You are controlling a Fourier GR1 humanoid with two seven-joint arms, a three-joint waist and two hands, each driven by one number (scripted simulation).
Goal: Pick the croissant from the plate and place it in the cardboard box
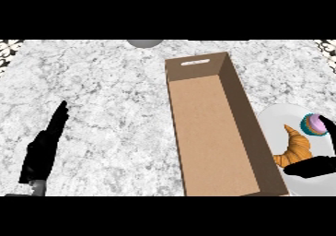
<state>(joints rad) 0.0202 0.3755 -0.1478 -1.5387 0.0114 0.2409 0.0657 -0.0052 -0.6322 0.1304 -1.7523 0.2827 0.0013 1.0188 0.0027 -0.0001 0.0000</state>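
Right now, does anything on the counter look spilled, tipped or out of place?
Nothing stands out. The cardboard box sits upright and empty; the croissant lies on the plate beside a small colourful item, with the right hand bracketing both.

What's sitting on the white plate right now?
On the plate lie a croissant and, beside its far tip, a multicoloured cupcake-like item. The right hand covers the croissant's near end and part of the plate, so anything beneath it is hidden.
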